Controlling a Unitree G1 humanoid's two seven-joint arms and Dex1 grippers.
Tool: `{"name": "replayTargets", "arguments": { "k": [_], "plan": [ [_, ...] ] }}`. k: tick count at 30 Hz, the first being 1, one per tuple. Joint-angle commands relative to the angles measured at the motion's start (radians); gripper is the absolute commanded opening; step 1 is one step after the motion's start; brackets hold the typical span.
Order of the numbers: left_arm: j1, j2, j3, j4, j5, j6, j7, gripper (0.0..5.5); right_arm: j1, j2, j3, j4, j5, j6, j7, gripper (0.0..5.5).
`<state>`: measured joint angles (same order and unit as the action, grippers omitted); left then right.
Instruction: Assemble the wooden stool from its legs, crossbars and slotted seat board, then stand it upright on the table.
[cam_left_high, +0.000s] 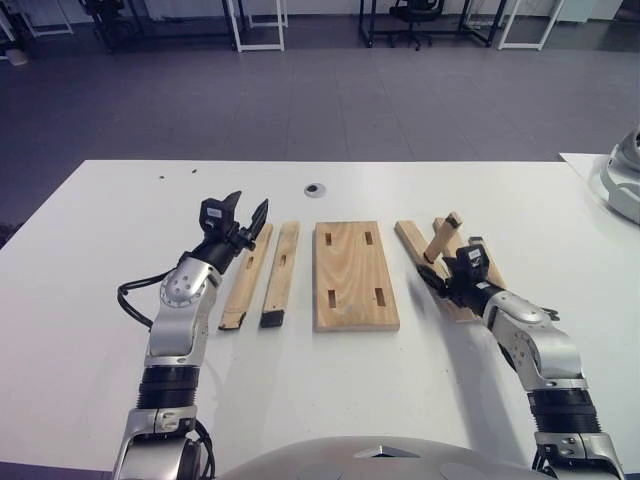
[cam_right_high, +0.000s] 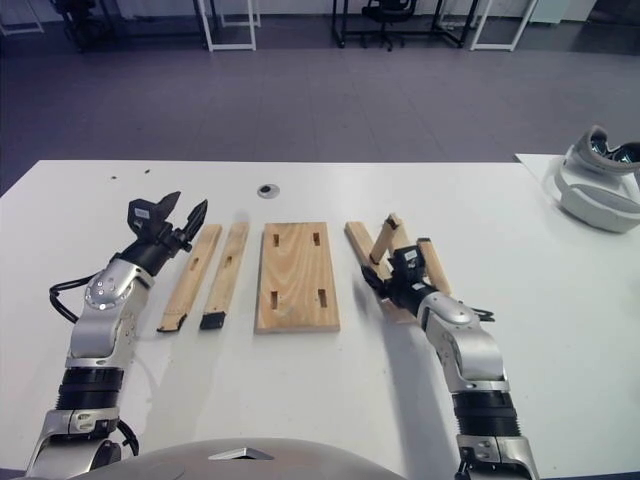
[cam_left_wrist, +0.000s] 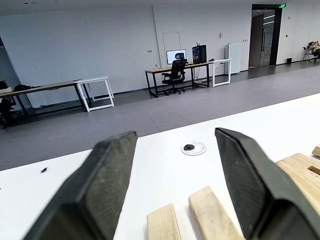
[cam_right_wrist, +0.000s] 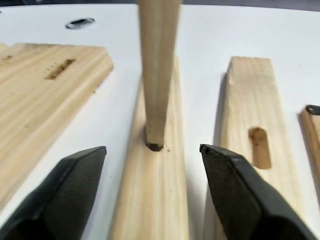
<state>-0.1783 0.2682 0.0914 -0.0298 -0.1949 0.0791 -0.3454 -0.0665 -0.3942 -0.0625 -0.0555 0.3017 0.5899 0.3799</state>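
The slotted seat board (cam_left_high: 355, 275) lies flat mid-table. Left of it, two wooden legs (cam_left_high: 247, 262) (cam_left_high: 281, 260) lie side by side. My left gripper (cam_left_high: 250, 205) hovers open over their far ends, holding nothing; its dark fingers (cam_left_wrist: 105, 190) frame the leg tips (cam_left_wrist: 210, 215). Right of the board lie two more legs (cam_left_high: 412, 242) (cam_right_high: 432, 262). A short crossbar (cam_left_high: 443, 237) stands tilted, its end stuck in the slot of the nearer leg (cam_right_wrist: 155, 200). My right gripper (cam_right_wrist: 152, 149) is open, its fingers straddling that leg just short of the crossbar.
A round cable grommet (cam_left_high: 317, 189) sits in the table behind the board. A white headset (cam_right_high: 600, 190) rests at the far right edge. A black cable (cam_left_high: 135, 295) loops beside my left arm. Bare table lies in front of the parts.
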Motion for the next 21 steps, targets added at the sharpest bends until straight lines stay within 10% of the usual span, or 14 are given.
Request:
{"name": "replayTargets", "arguments": {
  "k": [1,12,21],
  "plan": [
    [0.008,-0.001,0.0,-0.002,0.007,-0.001,0.006,2.85,-0.003,-0.024,0.028,0.012,-0.038,0.066,-0.004,3.48],
    [0.002,-0.033,-0.011,-0.076,-0.06,0.098,0.006,2.85,-0.05,-0.039,0.035,-0.036,-0.058,0.135,-0.013,2.06],
    [-0.182,-0.283,0.163,-0.167,-0.888,0.668,0.228,3.98,-0.158,-0.034,0.112,-0.236,-0.008,-0.276,0.273,2.06]
  ]
}}
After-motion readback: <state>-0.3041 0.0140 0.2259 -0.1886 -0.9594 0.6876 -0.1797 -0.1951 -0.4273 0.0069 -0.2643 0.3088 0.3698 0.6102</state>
